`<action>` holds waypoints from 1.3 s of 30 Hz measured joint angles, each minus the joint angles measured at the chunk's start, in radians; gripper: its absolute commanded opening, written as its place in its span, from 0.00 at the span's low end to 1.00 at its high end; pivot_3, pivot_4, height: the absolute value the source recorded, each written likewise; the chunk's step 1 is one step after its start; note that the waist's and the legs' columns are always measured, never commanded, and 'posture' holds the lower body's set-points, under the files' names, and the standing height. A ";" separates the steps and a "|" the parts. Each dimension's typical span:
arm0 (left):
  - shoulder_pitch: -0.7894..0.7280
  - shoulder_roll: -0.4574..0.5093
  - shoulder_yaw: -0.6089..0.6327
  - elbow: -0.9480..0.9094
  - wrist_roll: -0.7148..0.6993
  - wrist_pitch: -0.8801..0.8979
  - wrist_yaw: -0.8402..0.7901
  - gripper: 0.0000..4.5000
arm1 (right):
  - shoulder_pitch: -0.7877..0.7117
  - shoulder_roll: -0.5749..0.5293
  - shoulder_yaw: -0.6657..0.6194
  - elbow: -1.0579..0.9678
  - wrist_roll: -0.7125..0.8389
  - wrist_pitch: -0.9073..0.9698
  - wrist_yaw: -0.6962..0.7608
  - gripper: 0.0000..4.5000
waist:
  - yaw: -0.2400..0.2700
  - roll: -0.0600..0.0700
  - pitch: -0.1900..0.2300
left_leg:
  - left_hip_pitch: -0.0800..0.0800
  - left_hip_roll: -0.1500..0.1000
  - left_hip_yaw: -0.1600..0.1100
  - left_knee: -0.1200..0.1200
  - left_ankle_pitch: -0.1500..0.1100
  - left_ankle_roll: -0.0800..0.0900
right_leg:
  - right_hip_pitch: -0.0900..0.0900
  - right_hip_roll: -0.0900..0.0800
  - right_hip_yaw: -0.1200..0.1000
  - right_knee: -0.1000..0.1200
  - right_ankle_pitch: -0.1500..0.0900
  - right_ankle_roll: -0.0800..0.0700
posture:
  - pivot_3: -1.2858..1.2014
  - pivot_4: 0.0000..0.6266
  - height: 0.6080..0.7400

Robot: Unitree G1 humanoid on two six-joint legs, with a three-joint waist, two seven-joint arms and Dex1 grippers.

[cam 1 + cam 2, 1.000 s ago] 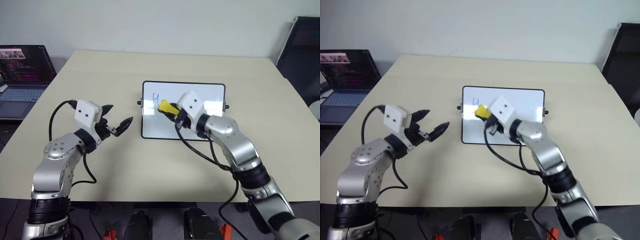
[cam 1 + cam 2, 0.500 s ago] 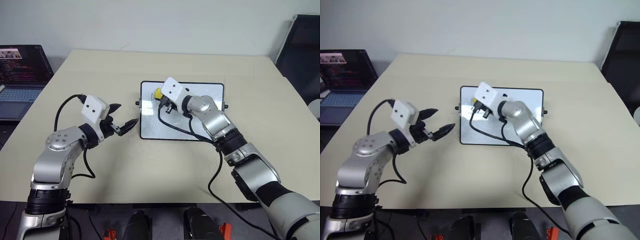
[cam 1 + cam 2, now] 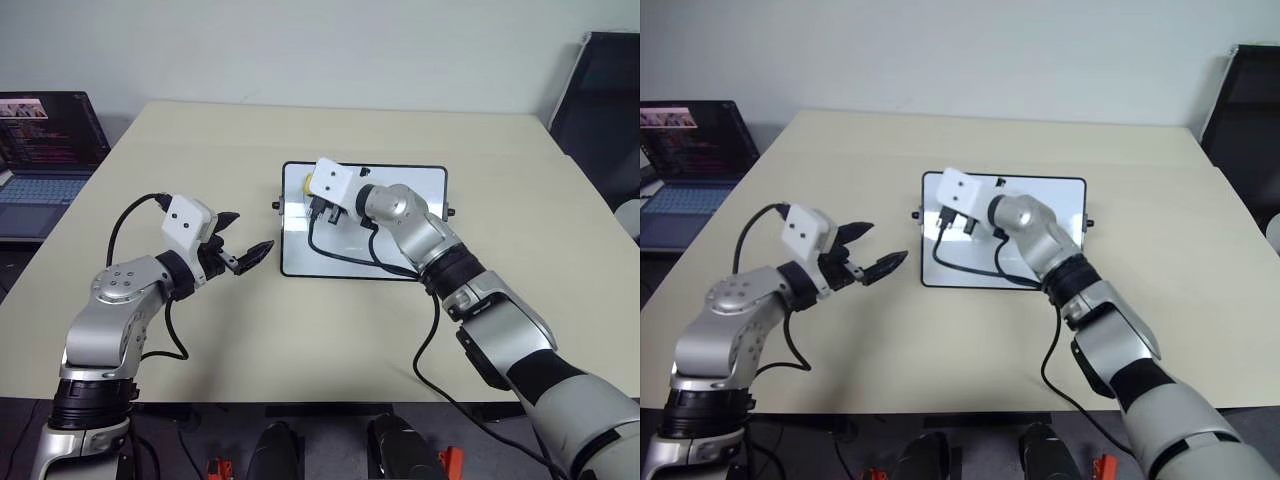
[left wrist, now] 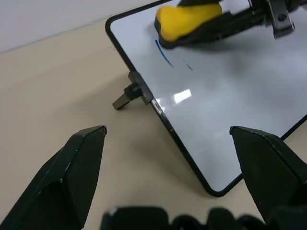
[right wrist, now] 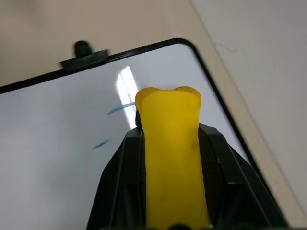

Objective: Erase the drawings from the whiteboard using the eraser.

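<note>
We've got the whiteboard [image 3: 400, 235] lying flat in the middle of the beige worktop [image 3: 300, 330], and our right gripper [image 5: 168, 143] is clamped tight on the yellow eraser [image 5: 170, 153], which sits squeezed between its two black fingers [image 5: 120, 177]. The eraser is out over the board's far left corner, its yellow tip right beside the blue marks. What we can see of the drawings [image 4: 163, 52] here is a curved blue stroke and a small dash next to it, just beside the eraser's end, near the black knob [image 4: 127, 96] on the board's left edge. Our left gripper [image 3: 243, 248] hangs above the bare worktop just left of the board, fingers spread wide and holding nothing. Off at the far left a laptop [image 3: 45, 150] sits open.
</note>
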 measured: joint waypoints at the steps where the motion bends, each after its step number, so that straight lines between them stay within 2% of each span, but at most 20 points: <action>1: 0.000 0.000 0.000 0.001 0.002 -0.001 -0.001 1.00 | -0.007 0.003 0.000 0.012 -0.001 -0.009 0.014 0.25 | -0.001 0.000 0.000 | 0.000 0.000 0.000 0.000 0.000 0.000 | 0.000 0.000 0.000 0.000 0.000 0.000 | 0.52 0.24 1.00; 9: 0.006 0.000 0.000 0.001 0.004 -0.013 -0.003 1.00 | -0.020 0.012 0.035 0.028 -0.020 -0.027 0.166 0.25 | -0.002 0.000 0.000 | 0.000 0.000 0.000 -0.001 0.000 0.000 | 0.000 0.000 0.000 0.001 0.000 0.000 | 0.52 0.24 1.00; 11: 0.009 0.000 0.000 0.001 0.004 -0.013 -0.003 1.00 | -0.020 0.012 0.036 0.033 -0.031 -0.039 0.148 0.25 | -0.002 0.000 0.000 | 0.000 0.000 0.000 -0.001 0.000 0.000 | 0.000 0.000 0.000 0.001 0.000 0.000 | 0.52 0.24 1.00; 16: 0.009 -0.003 -0.001 0.001 0.004 -0.015 -0.003 1.00 | -0.053 0.028 0.022 0.104 -0.054 -0.078 0.002 0.25 | -0.003 0.000 0.000 | 0.000 0.000 0.000 0.000 0.000 0.000 | 0.000 0.000 0.000 0.001 0.000 0.000 | 0.52 0.24 1.00; 19: 0.009 -0.003 -0.001 0.001 0.004 -0.015 -0.004 1.00 | -0.066 0.025 0.009 0.119 -0.054 -0.080 -0.004 0.25 | 0.000 0.000 0.000 | 0.000 0.000 -0.001 0.000 0.000 0.000 | 0.000 0.000 0.000 0.000 0.000 0.000 | 0.52 0.24 1.00; 25: 0.008 -0.005 -0.003 0.001 0.004 -0.016 -0.011 1.00 | -0.020 0.004 0.023 0.042 -0.053 -0.065 0.136 0.25 | -0.001 0.000 0.000 | 0.000 0.000 -0.001 -0.001 0.000 0.000 | 0.000 0.000 -0.001 0.001 0.000 0.000 | 0.52 0.24 1.00; 33: 0.003 -0.006 -0.009 0.001 0.005 -0.017 -0.015 1.00 | 0.063 -0.085 0.079 -0.105 -0.064 -0.026 0.315 0.25 | 0.003 0.000 0.000 | 0.001 0.000 -0.001 0.002 0.000 0.000 | 0.003 0.000 -0.001 0.001 -0.002 -0.002 | 0.52 0.24 1.00; 36: -0.004 -0.006 -0.011 0.002 0.005 -0.017 -0.018 1.00 | 0.063 -0.085 0.078 -0.107 -0.064 -0.022 0.296 0.25 | 0.003 0.000 0.000 | 0.002 0.000 -0.001 0.003 0.001 0.001 | 0.003 0.000 -0.001 0.001 -0.002 -0.002 | 0.52 0.24 1.00; 39: -0.015 -0.007 -0.018 0.005 0.006 -0.017 -0.023 1.00 | 0.050 -0.069 0.065 -0.076 -0.064 -0.025 0.198 0.25 | 0.003 0.000 0.000 | 0.001 0.000 -0.001 0.004 0.001 0.001 | 0.003 0.000 -0.001 0.001 0.000 -0.002 | 0.52 0.24 1.00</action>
